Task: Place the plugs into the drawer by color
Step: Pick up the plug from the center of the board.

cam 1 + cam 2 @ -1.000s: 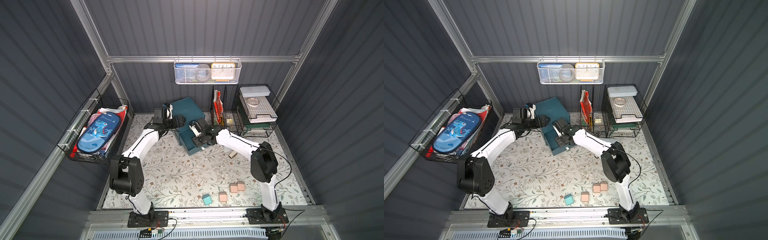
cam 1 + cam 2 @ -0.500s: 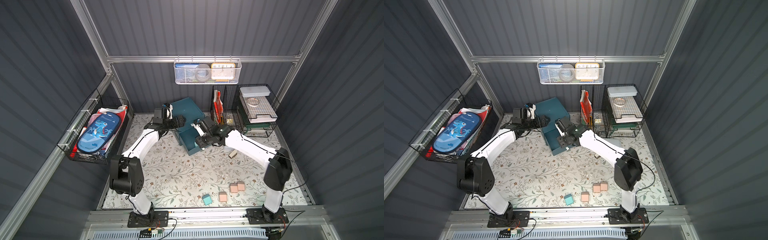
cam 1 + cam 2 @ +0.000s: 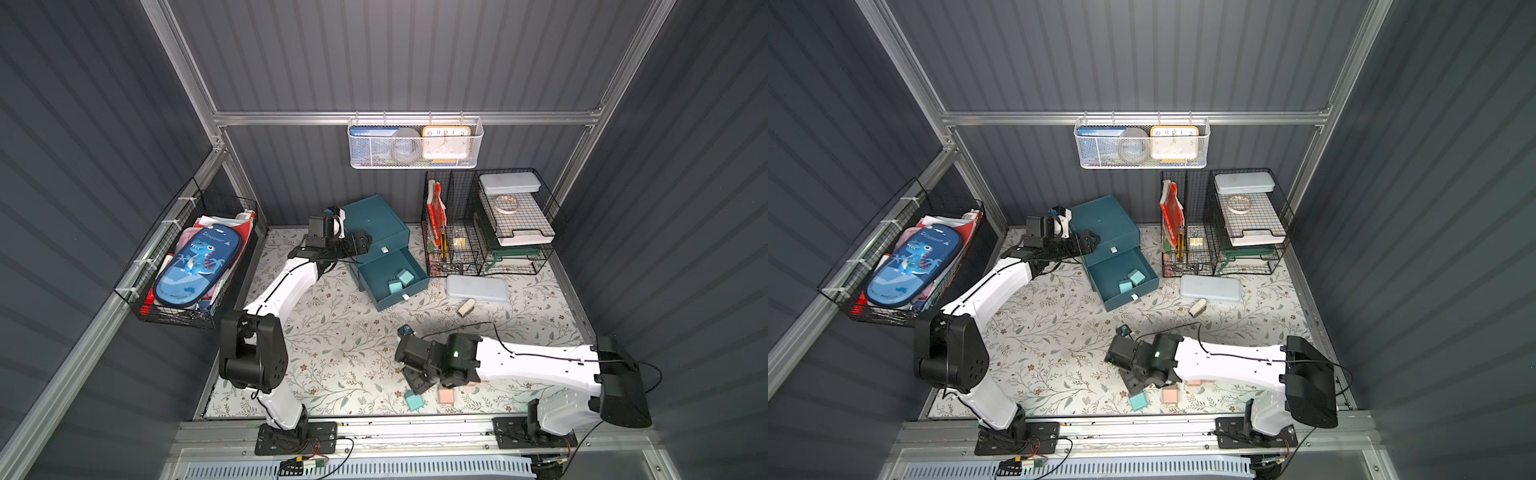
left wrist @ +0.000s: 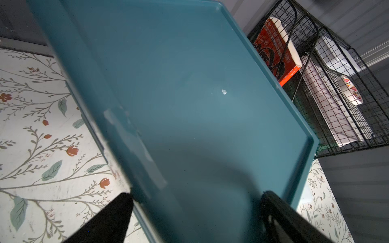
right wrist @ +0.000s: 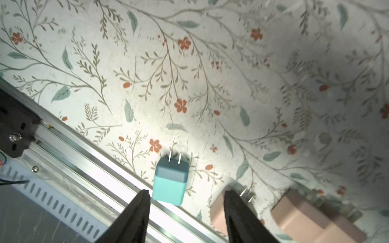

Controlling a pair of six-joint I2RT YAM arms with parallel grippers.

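A light blue-teal plug [image 5: 170, 183] is seen lying on the floral desk [image 3: 332, 345], close to its front edge, with the prongs pointed away from the right hand [image 3: 417, 384]. That hand is held low over it with the fingers apart. The plug's near end lies at the gap between the fingertips, and no contact can be made out. Just beside this plug a peach pink plug [image 3: 446, 395] is laid, and more pink ones are partly hidden under the right arm [image 3: 536, 363].

Two further blue-teal plugs [image 3: 401, 281] are found side by side in the open drawer [image 3: 399, 300] of the dark teal drawer cabinet [image 3: 376, 224] at the back of the desk. The left hand [image 3: 360, 243] is set at the cabinet's upper front corner with its fingers spread wide, one over the top and one beside the side wall. Whether the cabinet is touched cannot be told.

Near the open drawer, a pale grey-blue case [image 3: 477, 288] is laid flat in front of a black wire rack [image 3: 490, 232]. A small tan cylinder [image 3: 465, 306] is seen just beside the case.
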